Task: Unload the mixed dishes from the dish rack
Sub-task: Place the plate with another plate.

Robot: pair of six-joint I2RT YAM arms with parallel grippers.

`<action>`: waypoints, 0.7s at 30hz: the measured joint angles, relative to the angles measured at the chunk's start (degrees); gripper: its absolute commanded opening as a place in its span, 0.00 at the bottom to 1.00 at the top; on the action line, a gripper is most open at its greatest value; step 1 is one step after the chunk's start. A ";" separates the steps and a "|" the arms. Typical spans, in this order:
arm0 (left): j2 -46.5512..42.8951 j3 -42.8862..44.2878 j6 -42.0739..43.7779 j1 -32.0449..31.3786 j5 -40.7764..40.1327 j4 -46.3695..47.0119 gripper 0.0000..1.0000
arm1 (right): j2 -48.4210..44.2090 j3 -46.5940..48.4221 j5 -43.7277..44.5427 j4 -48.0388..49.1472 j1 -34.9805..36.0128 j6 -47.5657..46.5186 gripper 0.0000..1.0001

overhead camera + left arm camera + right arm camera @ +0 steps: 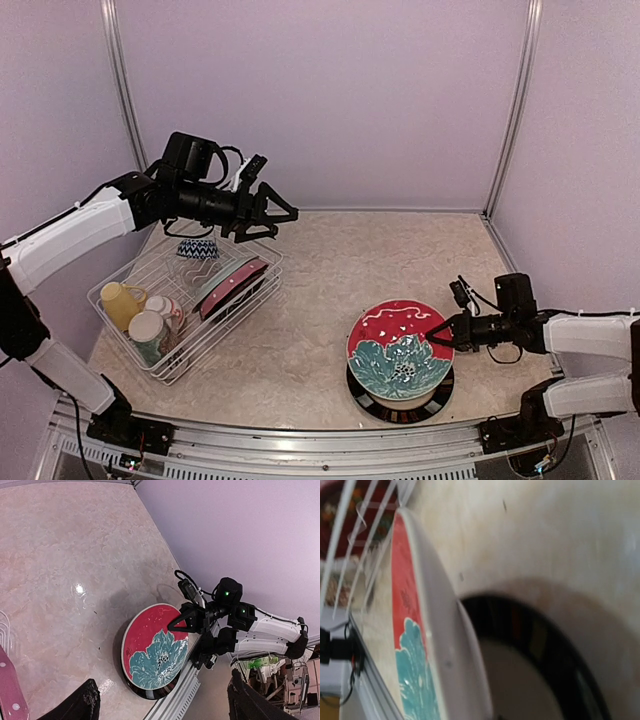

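Lilac walls close in a beige, marble-veined counter. At its near right, the right jaws pinch the right rim of the red floral plate, a glossy ceramic round with a teal bloom. It is held tilted over a dark-rimmed plate that lies flat; whether its low edge touches that plate cannot be told.

The step in hand looks like stacking this unloaded plate. Next it probably needs lowering level onto the dark one before the jaws let go.

At the left, the left jaws hang spread and empty above the dish rack, a white wire basket. It holds a pink plate on edge, a yellow mug, a cream mug and a small zigzag bowl at its far end. One of these is likely the next pick, and the glazed rims may slip.
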 measured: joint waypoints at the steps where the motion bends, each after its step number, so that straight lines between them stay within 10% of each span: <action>1: 0.00 0.00 0.02 0.17 -0.02 -0.02 0.84 | 0.44 -0.57 -0.66 -0.50 0.00 -0.44 0.00; 10: -0.02 -0.02 0.52 0.79 -0.46 -0.68 0.84 | 3.65 -1.79 -2.25 -2.91 -0.04 -3.69 0.03; 21: -0.85 0.39 3.08 1.88 -3.50 -4.83 0.88 | 1.68 -0.17 3.26 -11.02 -0.02 -8.33 0.49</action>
